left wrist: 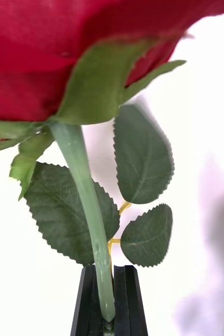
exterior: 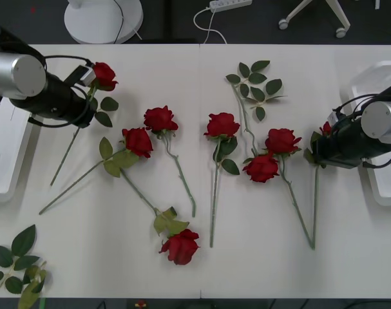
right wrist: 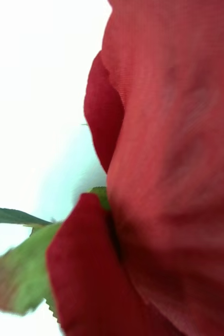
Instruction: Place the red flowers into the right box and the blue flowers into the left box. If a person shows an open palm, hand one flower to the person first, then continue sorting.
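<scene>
The front view shows the white table [exterior: 201, 270] with both arms over it. The left hand [exterior: 87, 76] is at the table's left side, beside the left box [exterior: 5, 161], a white tray at the left edge. The right hand [exterior: 319, 138] is at the table's right side, near the right box [exterior: 375, 90], a white tray at the right edge.

The left wrist view adds detail that the front view lacks: the black fingers [left wrist: 85, 299] of the left hand are closed narrowly on the green stem of a red rose [exterior: 104, 75], just below its leaves, with the bloom beyond the fingertips. In the front view this rose's stem [exterior: 66, 151] runs down toward the table's near side.

The right wrist view shows a second red rose [right wrist: 164, 168] bloom pressed very close to the camera, with a green leaf beside it. The front view places this bloom at the tip of the right hand, with its stem [exterior: 314, 206] trailing across the table. How far the right hand is open cannot be told.

Six other red roses [exterior: 222, 124] lie loose on the table between the two arms. Flowerless leaf sprigs [exterior: 254, 84] lie at the far centre and the near left corner.
</scene>
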Controlling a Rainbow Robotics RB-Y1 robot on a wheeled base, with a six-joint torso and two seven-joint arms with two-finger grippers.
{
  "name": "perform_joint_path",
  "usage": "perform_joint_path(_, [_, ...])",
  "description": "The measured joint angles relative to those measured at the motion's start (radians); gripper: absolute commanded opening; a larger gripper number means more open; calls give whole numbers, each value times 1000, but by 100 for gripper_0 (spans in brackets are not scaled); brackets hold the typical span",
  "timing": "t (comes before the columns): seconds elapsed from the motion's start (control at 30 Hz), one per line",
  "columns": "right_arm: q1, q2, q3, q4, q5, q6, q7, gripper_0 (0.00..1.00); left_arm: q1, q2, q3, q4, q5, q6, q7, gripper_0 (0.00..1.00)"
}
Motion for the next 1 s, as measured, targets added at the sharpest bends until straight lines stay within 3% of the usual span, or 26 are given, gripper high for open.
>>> perform_joint_path(0.27, [39, 0, -183, -182, -4, 231, 1, 0, 0, 120, 172, -200, 249, 118, 1, 0])
perform_joint_path(0.43, [47, -7, -335, -296, -3, 274, 4, 0, 21, 190, 243, -309, 433, 119, 1, 0])
perform_joint_path(0.67, [47, -51, -436, -407, 135, 272, 82, 0, 240, 194, 482, -597, 516, -26, 1, 0])
perform_joint_path(0.83, [43, -110, -436, -427, 297, 264, 119, 0, 361, 158, 536, -728, 521, -117, 1, 0])
perform_joint_path(1.0, [41, -140, -434, -426, 530, 262, 360, 0, 430, 65, 540, -833, 472, -194, 1, 0])
